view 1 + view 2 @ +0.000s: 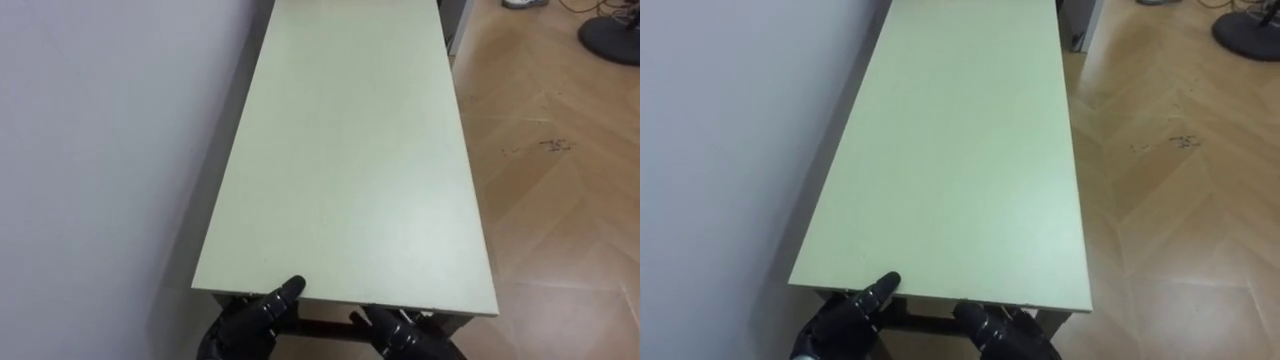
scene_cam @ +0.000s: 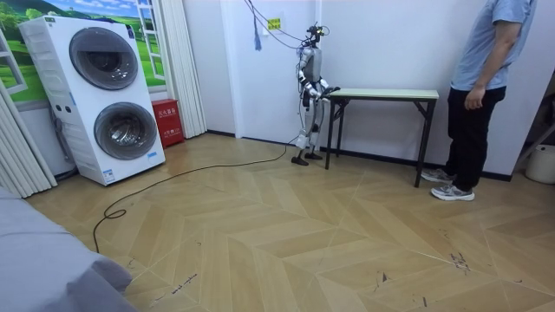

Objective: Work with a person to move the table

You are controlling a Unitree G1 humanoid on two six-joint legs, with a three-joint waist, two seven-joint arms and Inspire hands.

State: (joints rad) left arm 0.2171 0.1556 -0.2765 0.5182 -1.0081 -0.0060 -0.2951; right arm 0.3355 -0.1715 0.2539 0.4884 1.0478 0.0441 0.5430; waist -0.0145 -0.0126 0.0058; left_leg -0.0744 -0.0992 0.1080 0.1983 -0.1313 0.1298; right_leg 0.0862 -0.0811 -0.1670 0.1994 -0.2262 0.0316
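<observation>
Left eye view: the pale green desk [image 1: 350, 150] runs away from the robot, its long side tight along the white wall [image 1: 100, 150], with wood floor [image 1: 560, 200] on the other side. The left hand [image 1: 250, 318] sits right at the near short edge, thumb tip up against the lip. The right hand [image 1: 405, 338] is just below that same edge. Are the fingers hooked under the top or only resting there? I cannot tell, they're tucked too low.

Room view: the robot stands upright at the desk's end on the room view's left. A person [image 2: 481, 95] stands at the far end, arm hanging, hand off the desk. The desk's legs look planted on the floor.

Right eye view: same story, both hands at the near edge.

My read: the hands are open and letting go of the desk. The lift, the carry and the set-down are all done; only drawing the hands back is left.
</observation>
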